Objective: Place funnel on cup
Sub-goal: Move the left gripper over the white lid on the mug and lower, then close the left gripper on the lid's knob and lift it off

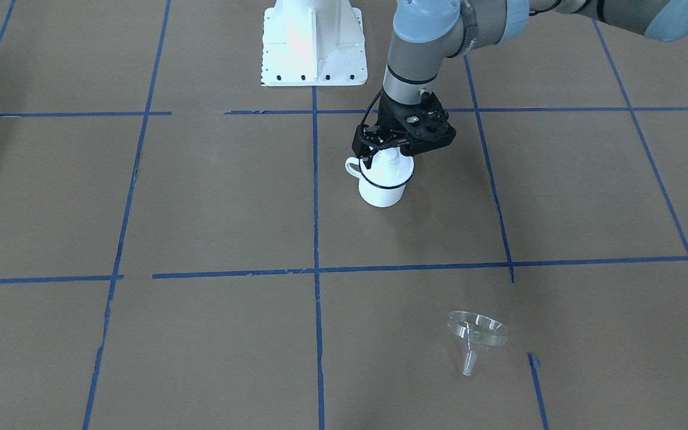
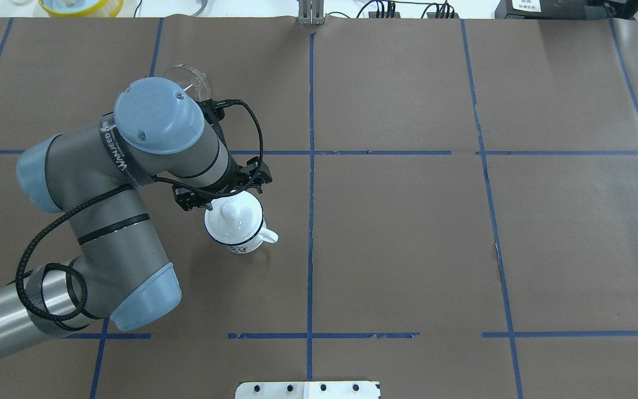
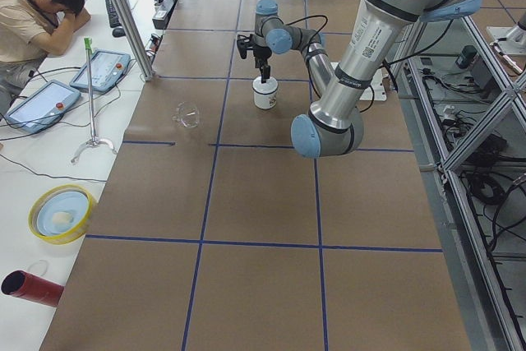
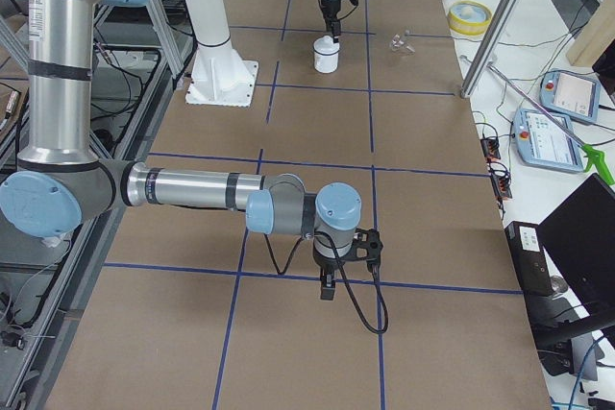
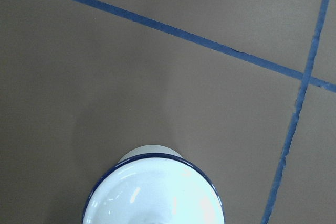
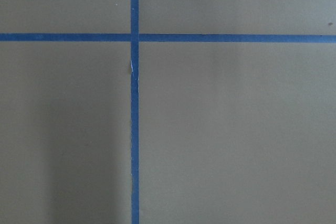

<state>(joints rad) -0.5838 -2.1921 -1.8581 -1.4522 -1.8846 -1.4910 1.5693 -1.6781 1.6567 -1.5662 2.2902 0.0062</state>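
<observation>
The cup [image 1: 383, 190] is a white mug with a dark blue rim, standing upright near the table's middle, and a white knobbed lid [image 1: 389, 160] sits on it. My left gripper [image 1: 387, 154] hangs straight down over the lid, its fingers on either side of the knob with a gap, so it looks open. The cup also shows in the overhead view [image 2: 236, 235] and the lid in the left wrist view [image 5: 155, 192]. The clear funnel [image 1: 475, 334] lies on its side far from the cup; my left arm partly hides it in the overhead view [image 2: 189, 83]. My right gripper [image 4: 327, 285] shows only in the exterior right view, low over bare table, and it is open.
The white robot base plate [image 1: 314, 45] stands at the table's robot side. Blue tape lines cross the brown table cover. Off the table edge are a yellow bowl [image 3: 62, 213], a red cylinder [image 3: 33, 288], a pole stand [image 3: 90, 96] and a seated operator [image 3: 37, 6].
</observation>
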